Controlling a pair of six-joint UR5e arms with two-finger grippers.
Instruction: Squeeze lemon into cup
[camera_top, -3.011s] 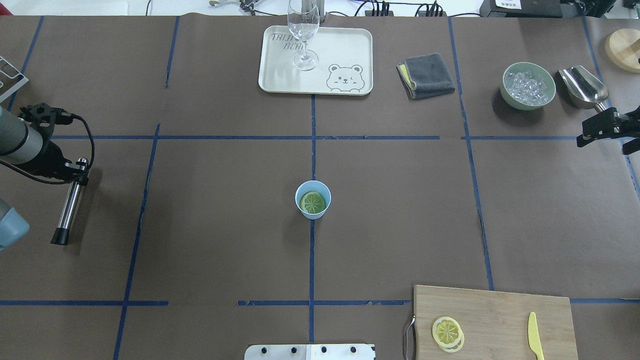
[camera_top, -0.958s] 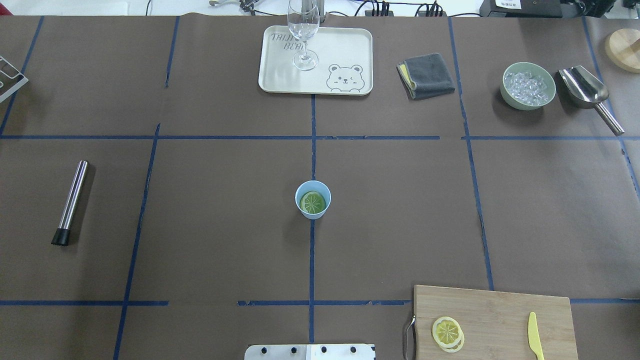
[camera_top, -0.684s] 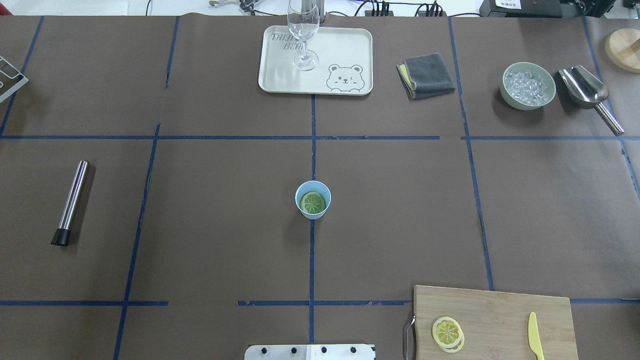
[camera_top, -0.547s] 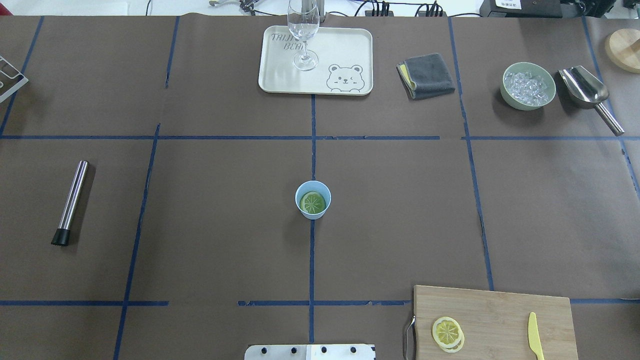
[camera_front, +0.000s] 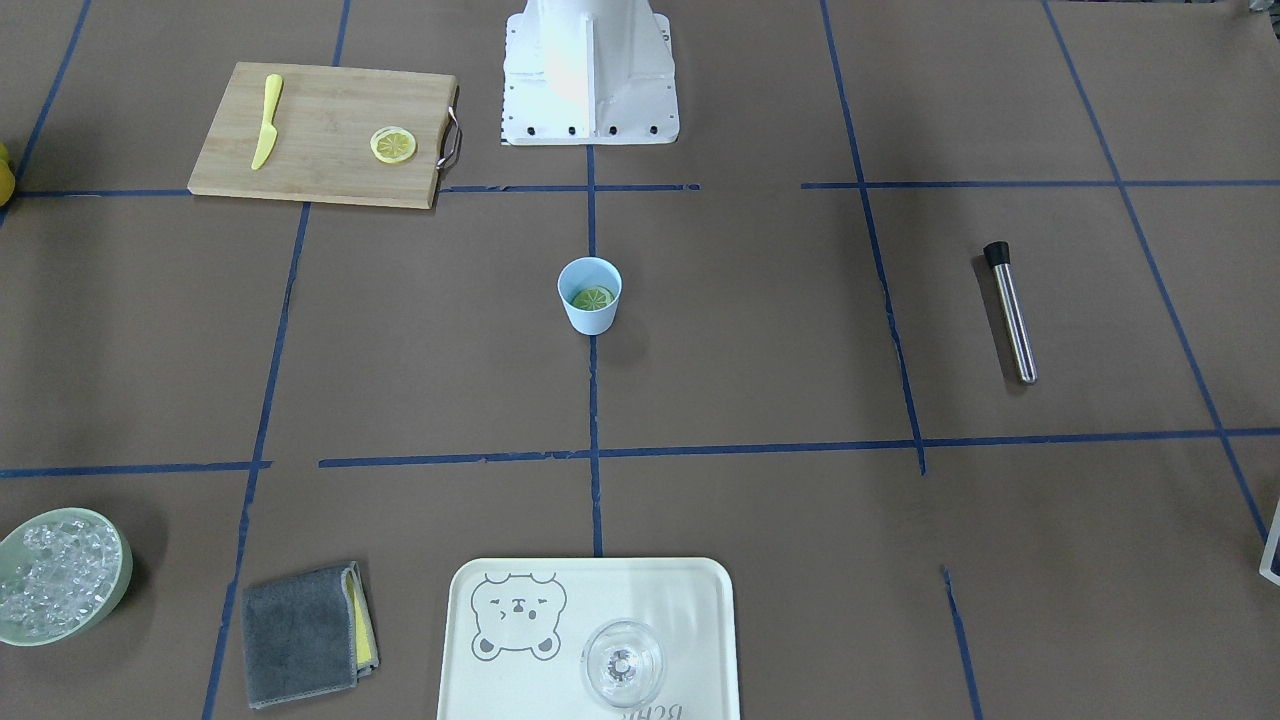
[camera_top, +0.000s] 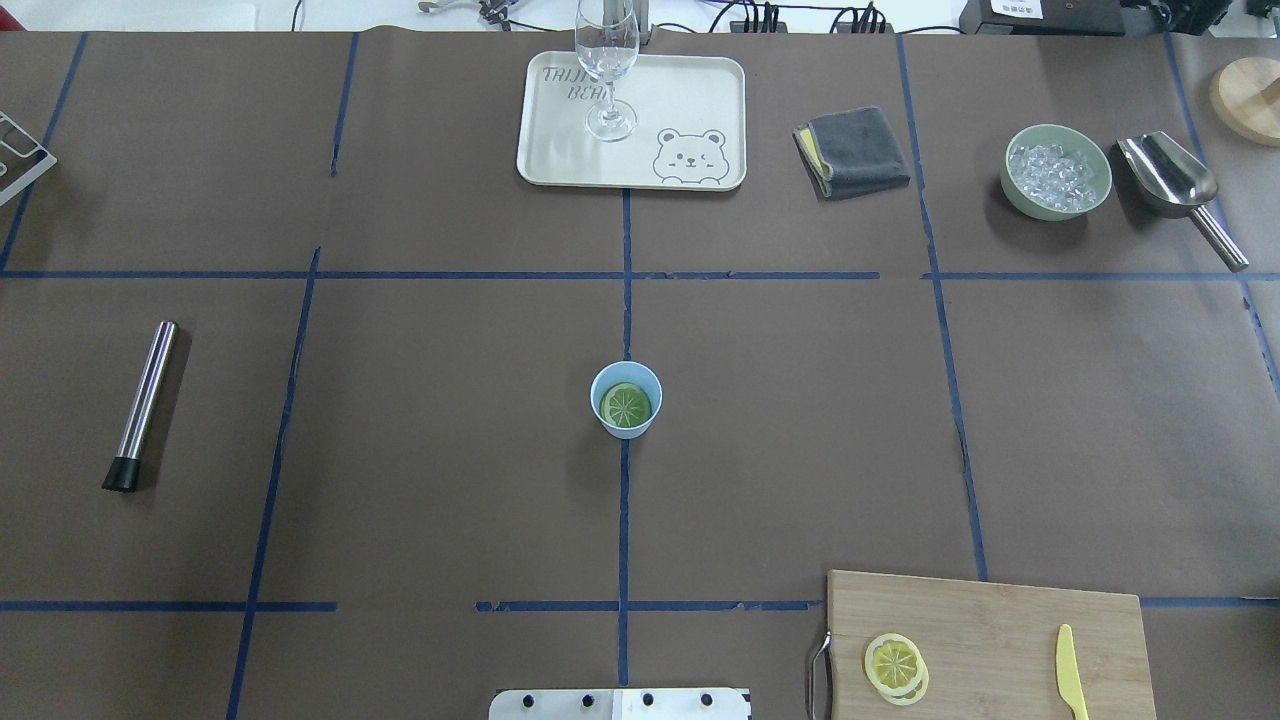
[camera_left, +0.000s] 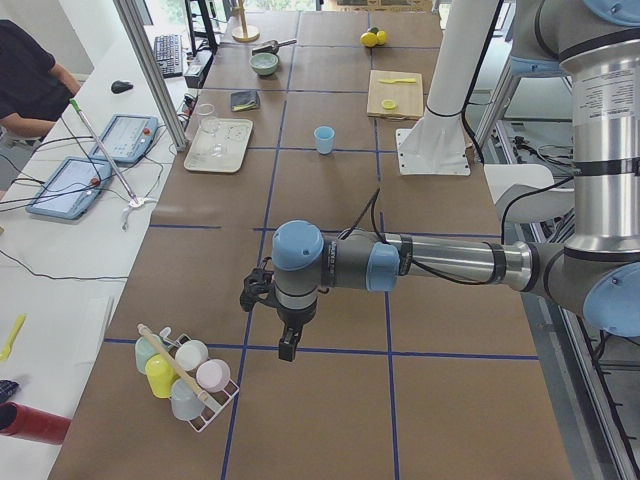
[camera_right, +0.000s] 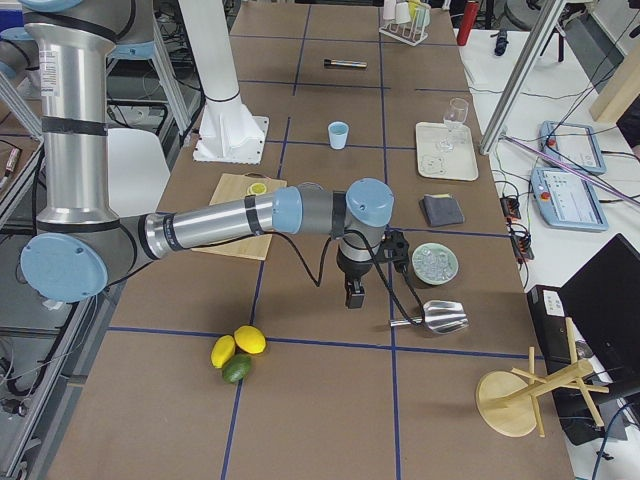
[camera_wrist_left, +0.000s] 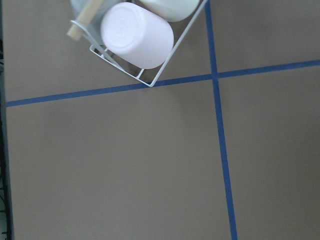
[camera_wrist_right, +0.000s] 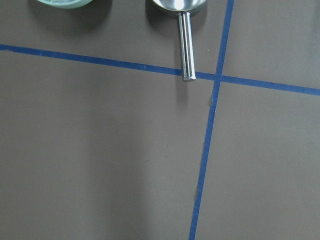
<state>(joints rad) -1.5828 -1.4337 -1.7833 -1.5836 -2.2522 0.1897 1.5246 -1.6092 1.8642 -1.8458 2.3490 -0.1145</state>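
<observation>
The light-blue cup (camera_top: 626, 380) stands at the table's middle, also in the front-facing view (camera_front: 589, 312). A lime slice (camera_top: 626, 405) lies flat inside it. Two lemon slices (camera_top: 895, 665) lie stacked on the wooden cutting board (camera_top: 990, 620). My left gripper (camera_left: 286, 350) hangs over the table's far left end, beside a cup rack, far from the cup. My right gripper (camera_right: 354, 295) hangs over the far right end, near the scoop. Neither shows in the overhead or wrist views, so I cannot tell whether they are open or shut.
A yellow knife (camera_top: 1070, 672) lies on the board. A tray (camera_top: 690, 100) holds a wine glass (camera_top: 607, 70). Also here: grey cloth (camera_top: 853, 150), ice bowl (camera_top: 1057, 172), metal scoop (camera_top: 1170, 180), steel muddler (camera_top: 142, 400), cup rack (camera_left: 185, 375).
Three seconds ago both arms showed at the overhead view's left and right edges; they have since drawn out of that view. The cup, slices and other objects have not moved.
</observation>
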